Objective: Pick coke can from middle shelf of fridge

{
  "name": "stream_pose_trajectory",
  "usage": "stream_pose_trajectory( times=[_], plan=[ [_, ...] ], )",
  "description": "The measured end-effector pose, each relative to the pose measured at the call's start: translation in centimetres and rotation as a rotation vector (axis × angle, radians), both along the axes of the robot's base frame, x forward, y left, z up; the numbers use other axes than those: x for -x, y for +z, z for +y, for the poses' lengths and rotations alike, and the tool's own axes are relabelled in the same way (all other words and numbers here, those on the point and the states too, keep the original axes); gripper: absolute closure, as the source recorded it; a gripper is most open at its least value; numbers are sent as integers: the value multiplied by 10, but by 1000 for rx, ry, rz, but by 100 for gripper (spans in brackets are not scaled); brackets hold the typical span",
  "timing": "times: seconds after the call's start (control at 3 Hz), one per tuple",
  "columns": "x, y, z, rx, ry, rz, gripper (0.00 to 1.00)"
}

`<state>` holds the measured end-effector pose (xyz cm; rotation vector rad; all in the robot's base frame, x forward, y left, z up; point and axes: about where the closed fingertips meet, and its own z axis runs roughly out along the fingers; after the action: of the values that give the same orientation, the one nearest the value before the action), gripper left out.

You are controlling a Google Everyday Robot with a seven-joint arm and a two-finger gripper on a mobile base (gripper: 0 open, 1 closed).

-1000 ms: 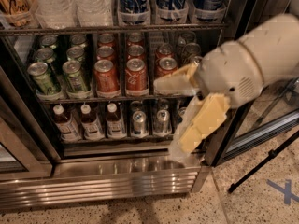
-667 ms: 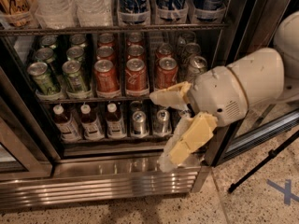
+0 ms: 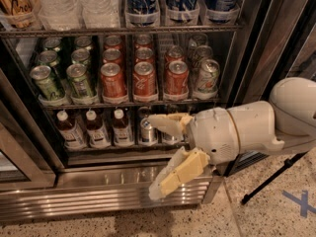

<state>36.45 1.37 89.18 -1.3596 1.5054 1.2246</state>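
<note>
Camera view has the robot's two-finger gripper (image 3: 152, 157) low in front of the tall stainless-steel fridge (image 3: 249, 48), its pale yellow fingers (image 3: 180, 171) spread wide and pinching nothing. The upper finger lies level before the bottom rack, just beside a small silver can (image 3: 147, 131); the lower one slants down over the ribbed steel base grille (image 3: 74, 201). Behind them the rounded white arm (image 3: 247, 127) reaches in from the right.

Above the gripper and apart from it, the small red aluminium coke can (image 3: 176, 78) stands upright at the front of its lane on the thin dark wire middle shelf (image 3: 133, 104). More red cans (image 3: 112, 80) fill the lanes to its left, then green cans (image 3: 80, 79); a silver-white can (image 3: 207, 75) stands just beside it on the right. Small brown bottles (image 3: 69, 130) line the rack below, left of the gripper
</note>
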Motion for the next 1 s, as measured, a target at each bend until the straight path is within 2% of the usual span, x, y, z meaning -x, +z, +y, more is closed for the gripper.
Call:
stream_pose_trajectory(
  times=[0.33,0.67,1.0],
  plan=[
    [0,1,-1,2,2,-2,0],
    [-2,-7,4,-3,-1,-59,0],
    [-19,-39,15,4,-19,-159,0]
  ],
)
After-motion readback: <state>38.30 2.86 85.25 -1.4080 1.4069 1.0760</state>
